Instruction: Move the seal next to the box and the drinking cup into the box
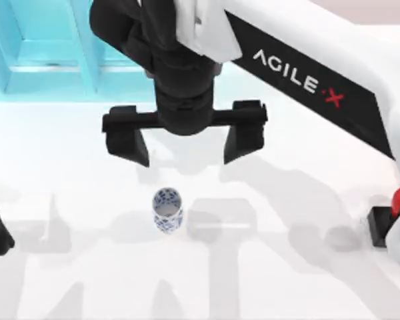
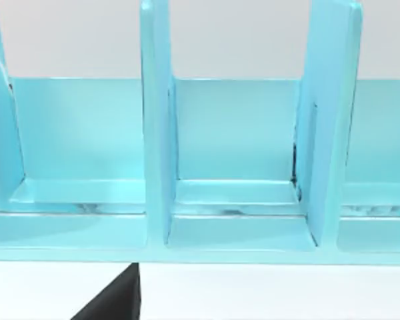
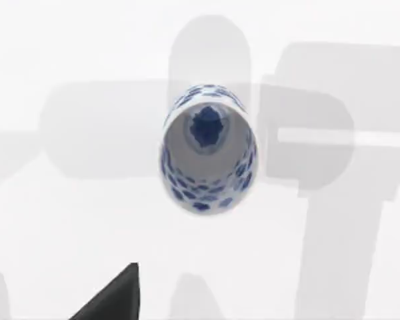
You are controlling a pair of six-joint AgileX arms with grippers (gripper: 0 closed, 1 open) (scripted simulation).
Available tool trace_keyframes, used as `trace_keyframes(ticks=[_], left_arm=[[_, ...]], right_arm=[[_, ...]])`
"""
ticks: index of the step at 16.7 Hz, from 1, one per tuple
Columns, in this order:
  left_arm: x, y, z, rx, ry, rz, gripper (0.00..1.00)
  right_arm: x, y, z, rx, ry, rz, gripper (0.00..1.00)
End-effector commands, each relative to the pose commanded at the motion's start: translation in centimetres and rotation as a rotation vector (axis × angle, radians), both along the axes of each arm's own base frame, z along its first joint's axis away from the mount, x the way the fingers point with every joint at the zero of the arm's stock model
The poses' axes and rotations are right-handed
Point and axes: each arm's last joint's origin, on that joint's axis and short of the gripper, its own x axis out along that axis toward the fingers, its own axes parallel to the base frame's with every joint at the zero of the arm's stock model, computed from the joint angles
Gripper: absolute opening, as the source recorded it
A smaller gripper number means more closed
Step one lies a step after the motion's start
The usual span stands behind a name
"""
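On right arm (image 1: 307,80) above drinking cup (image 1: 167,211): "AGILE·X" lettering.

White drinking cup (image 1: 167,211) with dense blue pattern; light blue box (image 1: 47,50); seal (image 1: 391,217) black, seemingly red-topped; white table (image 1: 287,280).

drinking cup (image 1: 167,211): glossy, porcelain-like
box (image 2: 240,200): smooth, glossy, plastic-looking
table (image 1: 287,280): matt
right gripper (image 1: 185,143): matt fingers

Seal (image 1: 395,212) cut off at right edge
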Motion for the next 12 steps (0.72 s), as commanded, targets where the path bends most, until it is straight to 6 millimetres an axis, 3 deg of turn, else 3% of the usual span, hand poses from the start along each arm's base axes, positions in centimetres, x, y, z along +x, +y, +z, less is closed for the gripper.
trace_keyframes(ticks=[2,5,12], left_arm=[[0.0,0.0,0.0,0.0,0.0,0.0,1.0],[0.0,0.0,0.0,0.0,0.0,0.0,1.0],[0.0,0.0,0.0,0.0,0.0,0.0,1.0]], right_arm=[[-0.4,2.7,-1.8,0.006,-0.006,-0.018,1.0],[-0.5,4.5,-3.8,0.004,-0.005,-0.046,1.0],[-0.3,4.7,-4.5,0.005,-0.005,-0.051,1.0]])
